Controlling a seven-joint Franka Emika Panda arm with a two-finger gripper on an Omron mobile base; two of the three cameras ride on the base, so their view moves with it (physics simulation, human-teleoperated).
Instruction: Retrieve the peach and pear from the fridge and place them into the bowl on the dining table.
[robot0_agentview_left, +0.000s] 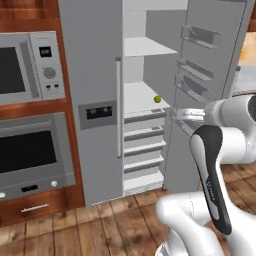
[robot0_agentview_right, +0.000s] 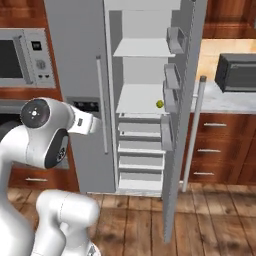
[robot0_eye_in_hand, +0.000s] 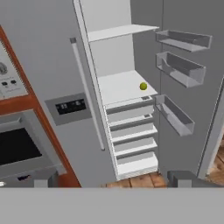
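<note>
The fridge (robot0_agentview_left: 95, 100) stood tall and grey, its right door swung wide open and its left door shut, a long bar handle (robot0_agentview_left: 119, 107) and a dark display panel (robot0_agentview_left: 98, 111) on the shut door. Inside were white shelves above and a stack of drawers (robot0_agentview_left: 144, 150) below. The open door (robot0_agentview_left: 200, 75) carried four bins on its inner face. Left of the fridge, a microwave (robot0_agentview_left: 30, 67) sat above a wall oven (robot0_agentview_left: 35, 152) in brown wood cabinets. In the right base view, a tabletop (robot0_agentview_right: 220, 97) with a dark appliance (robot0_agentview_right: 237, 71) lay to the right of the fridge, past the open door.

The arm (robot0_agentview_left: 220, 150) rose in front of the fridge, near the base, with the hand pointing toward the open compartment. In the hand view the two jaw tips stood well apart at the bottom edge, so the jaws (robot0_eye_in_hand: 113, 178) were released and grasped nothing.

The pear (robot0_agentview_left: 157, 99), small and yellow-green, lay on the middle shelf (robot0_agentview_left: 140, 97) near its front right corner, just above the top drawer. It sat far beyond the jaws and higher, well apart from them, slightly to their right in the hand view (robot0_eye_in_hand: 143, 86).
</note>
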